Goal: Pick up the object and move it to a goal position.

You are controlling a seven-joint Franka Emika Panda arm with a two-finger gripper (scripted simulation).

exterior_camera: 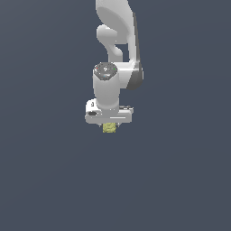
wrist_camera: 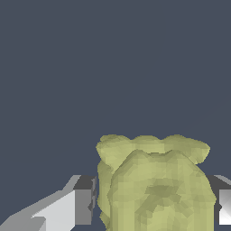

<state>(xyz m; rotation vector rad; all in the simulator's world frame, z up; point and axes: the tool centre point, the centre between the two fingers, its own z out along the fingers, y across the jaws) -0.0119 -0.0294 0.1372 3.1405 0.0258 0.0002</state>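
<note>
Object: we locate the object [wrist_camera: 155,189], a pale yellow-green lumpy blob, directly beneath the gripper [exterior_camera: 108,122], between its fingers [wrist_camera: 74,205].
Object axis: roughly blocky; we read no clear long axis.
Gripper state: narrow, a finger just beside each flank; we judge it gripped.
Goal position: no marker visible.
Containers: none visible.
</note>
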